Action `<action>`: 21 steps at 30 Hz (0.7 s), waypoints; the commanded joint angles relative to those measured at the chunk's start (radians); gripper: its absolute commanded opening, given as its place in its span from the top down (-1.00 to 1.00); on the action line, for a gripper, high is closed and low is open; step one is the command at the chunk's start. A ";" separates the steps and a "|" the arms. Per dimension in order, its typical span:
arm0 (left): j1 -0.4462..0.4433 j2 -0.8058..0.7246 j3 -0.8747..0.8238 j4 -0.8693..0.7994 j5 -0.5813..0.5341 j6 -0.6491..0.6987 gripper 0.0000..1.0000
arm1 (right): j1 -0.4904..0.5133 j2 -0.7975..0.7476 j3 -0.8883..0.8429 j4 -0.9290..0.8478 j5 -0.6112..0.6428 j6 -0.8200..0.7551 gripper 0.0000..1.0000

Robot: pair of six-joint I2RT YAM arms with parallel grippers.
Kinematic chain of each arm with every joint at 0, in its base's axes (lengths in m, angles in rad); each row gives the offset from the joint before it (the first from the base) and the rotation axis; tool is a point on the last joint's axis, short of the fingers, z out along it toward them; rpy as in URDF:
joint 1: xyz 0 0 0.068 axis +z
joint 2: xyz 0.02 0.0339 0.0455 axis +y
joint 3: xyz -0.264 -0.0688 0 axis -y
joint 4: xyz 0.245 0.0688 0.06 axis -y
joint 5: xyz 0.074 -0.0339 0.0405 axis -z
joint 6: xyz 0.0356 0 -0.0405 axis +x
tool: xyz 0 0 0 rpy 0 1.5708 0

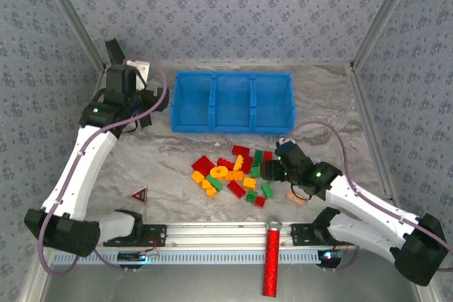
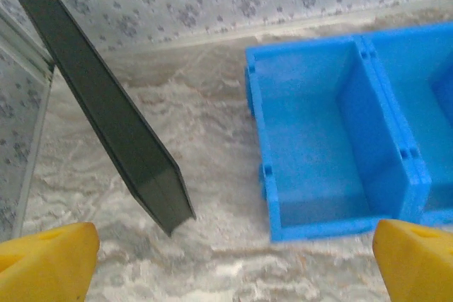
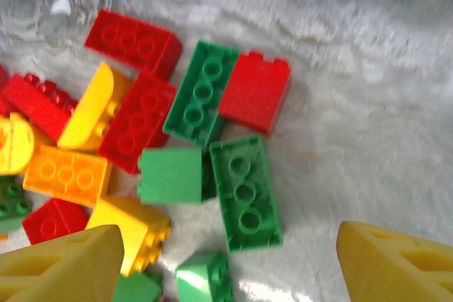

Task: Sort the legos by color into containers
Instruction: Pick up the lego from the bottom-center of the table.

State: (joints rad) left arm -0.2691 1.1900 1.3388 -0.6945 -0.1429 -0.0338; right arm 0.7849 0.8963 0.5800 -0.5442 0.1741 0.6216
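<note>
The legos (image 1: pixel 233 175) lie piled mid-frame, just below the blue bin (image 1: pixel 212 126). They look light, hard and a bit slippery, so I'd pinch the long green brick (image 3: pixel 246 192) by its flat sides. My right gripper (image 3: pixel 226 274) hangs over it, spread wide. My left gripper (image 2: pixel 233 266) is spread wide too, holding nothing.

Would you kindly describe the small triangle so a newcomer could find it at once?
Start at the blue bin at the back, then find the brick pile in front of it. Left of the pile, lying alone, is the triangle: red-edged, dark inside.
</note>
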 commanded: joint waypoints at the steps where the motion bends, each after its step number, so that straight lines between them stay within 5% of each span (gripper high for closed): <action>1: -0.004 -0.062 -0.049 -0.067 0.040 0.001 -0.98 | 0.068 0.003 -0.030 -0.081 0.070 0.149 -0.61; 10: -0.027 -0.121 -0.086 -0.141 0.100 -0.060 -0.98 | 0.166 0.112 -0.048 -0.027 0.062 0.210 -0.58; 21: -0.042 -0.184 -0.138 -0.204 0.111 -0.090 -0.98 | 0.185 0.152 -0.089 0.009 0.065 0.225 -0.19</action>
State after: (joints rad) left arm -0.3035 1.0279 1.2118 -0.8631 -0.0517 -0.1032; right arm 0.9615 1.0447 0.5114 -0.5400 0.2142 0.8234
